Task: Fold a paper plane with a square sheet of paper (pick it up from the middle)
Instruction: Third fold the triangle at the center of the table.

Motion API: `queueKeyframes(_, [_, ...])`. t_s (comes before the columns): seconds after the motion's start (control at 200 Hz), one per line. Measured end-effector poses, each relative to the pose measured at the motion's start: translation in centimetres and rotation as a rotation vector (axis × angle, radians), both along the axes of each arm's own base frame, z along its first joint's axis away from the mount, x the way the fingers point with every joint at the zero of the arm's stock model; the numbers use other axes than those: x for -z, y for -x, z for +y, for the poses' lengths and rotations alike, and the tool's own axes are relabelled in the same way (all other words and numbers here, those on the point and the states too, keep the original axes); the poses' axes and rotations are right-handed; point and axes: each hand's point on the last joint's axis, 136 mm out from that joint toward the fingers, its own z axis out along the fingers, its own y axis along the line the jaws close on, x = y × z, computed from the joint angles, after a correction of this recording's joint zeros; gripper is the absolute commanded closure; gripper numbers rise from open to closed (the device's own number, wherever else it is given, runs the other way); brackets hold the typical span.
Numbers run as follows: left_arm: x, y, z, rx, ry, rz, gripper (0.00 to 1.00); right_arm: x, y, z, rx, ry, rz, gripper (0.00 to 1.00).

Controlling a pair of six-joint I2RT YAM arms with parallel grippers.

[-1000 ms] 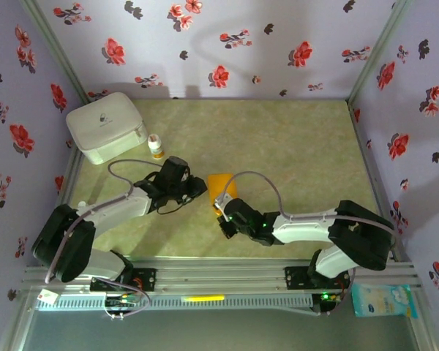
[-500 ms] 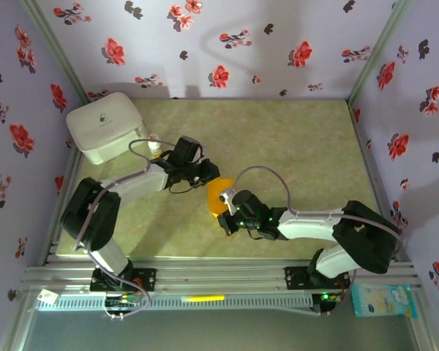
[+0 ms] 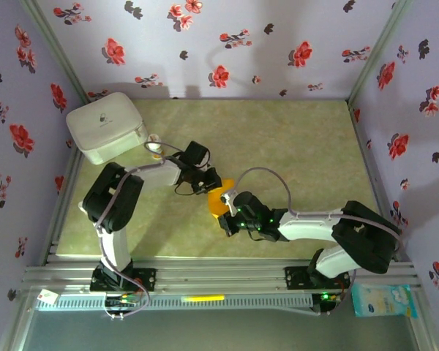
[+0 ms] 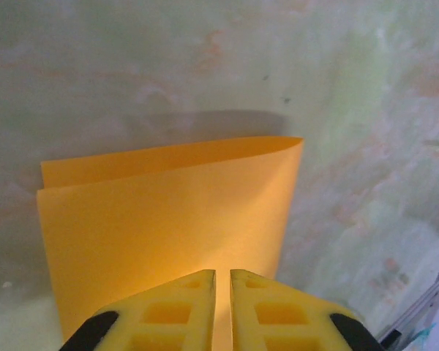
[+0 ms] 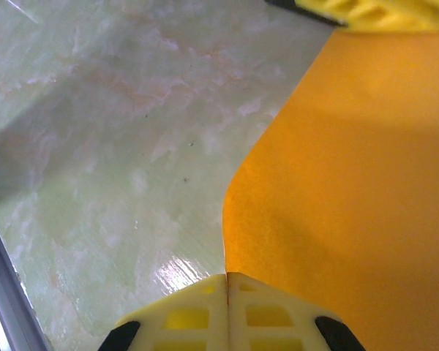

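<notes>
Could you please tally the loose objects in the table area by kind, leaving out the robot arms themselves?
Thin bright orange folded paper sheet: 1
Large white rounded plastic box: 1
Small orange bottle with a white cap: 1
Small white object at the table's left edge: 1
Total: 4

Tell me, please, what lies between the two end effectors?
The square sheet of paper, folded over, spans between the left end effector and the right end effector, as the top external view shows.
</notes>
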Motion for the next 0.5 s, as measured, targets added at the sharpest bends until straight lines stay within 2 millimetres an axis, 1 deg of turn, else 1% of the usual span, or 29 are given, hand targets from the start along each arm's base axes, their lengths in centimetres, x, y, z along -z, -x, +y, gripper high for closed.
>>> queueKeyframes(0.09, [1.4,0.5,0.2,0.011,-0.027,0.028,0.87,0.0,0.0,0.0,0.0,-0.001,-0.001,1.0])
queueKeyframes(0.145, [1.8,0.7,0.3,0.019,-0.037,0.035,0.88,0.0,0.0,0.0,0.0,-0.001,-0.001,1.0])
queueKeyframes(0.29, [1.8,0.8,0.3,0.035,-0.041,0.027,0.88,0.1,-0.4,-0.3,0.012,0.002,0.004,1.0])
queueKeyframes(0.5, [1.9,0.8,0.3,0.048,-0.046,0.018,0.88,0.9,-1.2,-1.5,0.046,0.032,0.035,1.0])
